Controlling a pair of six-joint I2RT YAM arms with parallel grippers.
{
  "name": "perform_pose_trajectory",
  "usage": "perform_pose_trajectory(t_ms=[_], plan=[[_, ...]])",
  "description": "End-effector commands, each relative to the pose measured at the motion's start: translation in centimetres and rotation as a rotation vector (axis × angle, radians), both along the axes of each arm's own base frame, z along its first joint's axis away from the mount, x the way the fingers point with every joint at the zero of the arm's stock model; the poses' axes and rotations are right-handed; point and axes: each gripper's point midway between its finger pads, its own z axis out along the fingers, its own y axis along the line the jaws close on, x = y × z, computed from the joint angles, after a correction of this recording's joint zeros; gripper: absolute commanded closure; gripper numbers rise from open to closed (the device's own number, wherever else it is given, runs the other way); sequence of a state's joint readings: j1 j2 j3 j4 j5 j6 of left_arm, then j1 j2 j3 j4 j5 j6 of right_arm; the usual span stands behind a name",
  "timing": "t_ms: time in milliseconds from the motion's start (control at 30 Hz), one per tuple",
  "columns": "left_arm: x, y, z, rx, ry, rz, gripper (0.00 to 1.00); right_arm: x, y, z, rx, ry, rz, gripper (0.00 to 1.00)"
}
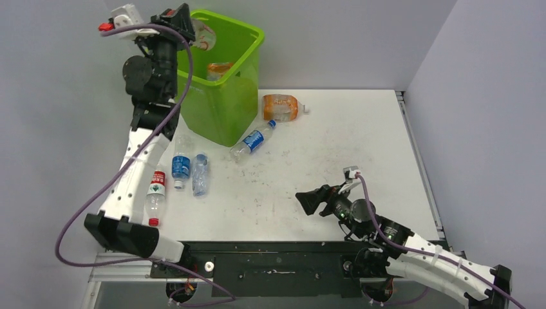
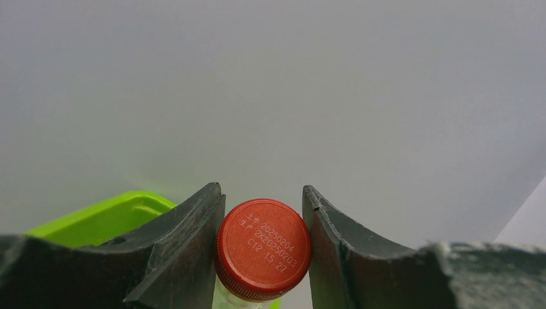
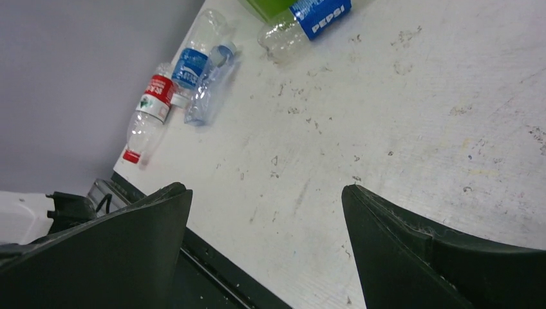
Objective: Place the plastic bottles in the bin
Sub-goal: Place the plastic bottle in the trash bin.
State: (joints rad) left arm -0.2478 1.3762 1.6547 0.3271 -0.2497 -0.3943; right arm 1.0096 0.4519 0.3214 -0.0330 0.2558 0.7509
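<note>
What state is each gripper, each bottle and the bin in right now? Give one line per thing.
left gripper, shut on the red-capped bottle
right gripper, open, empty
bin, upright, open-topped
binned bottle, lying inside
orange bottle, lying on the table
Pepsi bottle, lying, capped
blue-label bottle, lying
crumpled clear bottle, lying
red-label bottle, lying, capped

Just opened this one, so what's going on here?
The left gripper holds a red-capped bottle at its cap end, raised above the rim of the lime-green bin. An orange-labelled bottle lies inside the bin. The right gripper hangs open and empty, low over the table. Five bottles lie on the table: an orange bottle, a Pepsi bottle and three more beside the left arm.
</note>
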Motion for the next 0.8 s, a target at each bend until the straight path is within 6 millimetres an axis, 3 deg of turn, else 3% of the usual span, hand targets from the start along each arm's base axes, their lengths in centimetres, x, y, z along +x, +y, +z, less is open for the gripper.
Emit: perform_pose_trajectory(t_ms=[0, 167, 267, 400, 467, 500, 567, 600, 633, 767], plan=[[3.3, -2.4, 1.9, 0.017, -0.075, -0.092, 1.00, -0.3, 2.0, 1.2, -0.047, 0.014, 0.080, 0.10], [9.0, -3.9, -0.9, 0.040, -0.024, -0.088, 1.00, -0.4, 1.5, 0.7, -0.084, 0.017, 0.077, 0.10], [10.7, -5.7, -1.4, 0.048, -0.029, -0.125, 1.00, -0.4, 0.6, 0.3, -0.100, 0.003, 0.056, 0.11], [11.3, -7.4, -1.6, 0.072, -0.050, -0.133, 0.97, -0.2, -0.5, 0.5, -0.102, -0.008, 0.019, 0.10], [11.6, -7.5, -1.8, 0.075, -0.049, -0.122, 0.86, -0.3, -0.6, 0.7, -0.099, -0.017, 0.018, 0.10], [11.7, -7.4, -1.7, 0.072, -0.051, -0.118, 0.75, -0.3, -0.6, 0.7, -0.102, -0.018, 0.020, 0.10], [11.5, -7.1, -1.2, 0.069, -0.062, -0.098, 0.37, -0.3, -0.6, 0.6, -0.109, -0.016, 0.022, 0.10], [11.2, -6.9, -0.8, 0.067, -0.069, -0.081, 0.08, -0.3, -0.4, 0.6, -0.112, -0.012, 0.029, 0.10], [10.5, -6.5, -0.1, 0.069, -0.082, -0.059, 0.02, -0.4, -0.4, 0.6, -0.116, -0.010, 0.034, 0.10], [5.5, -5.1, 3.6, 0.016, -0.190, -0.028, 0.04, -0.4, -0.3, 0.8, -0.119, -0.012, 0.041, 0.10]])
